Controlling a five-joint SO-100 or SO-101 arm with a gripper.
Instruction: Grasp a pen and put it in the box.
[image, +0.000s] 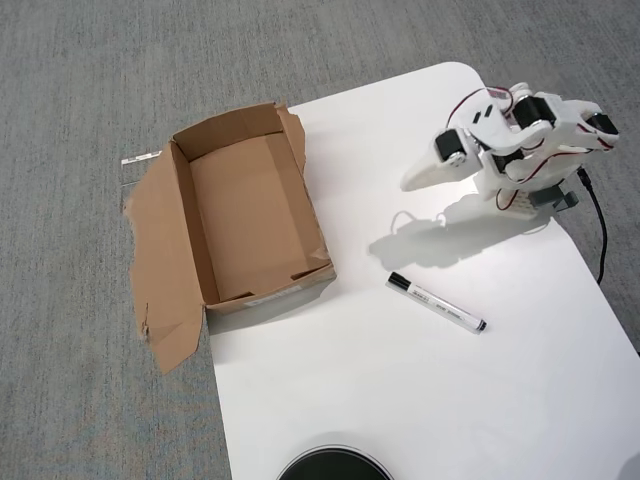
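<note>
pens: I count one, a slim white marker (437, 303) with a black cap, lying flat on the table, below the gripper in the overhead view, well apart from it
boxes: one, brown cardboard box (250, 218), open top, torn flaps, off to the gripper's left
gripper (412, 183): white plastic, fingers look pressed together, holding nothing
table (400, 400): one, smooth white, rounded corners
</note>
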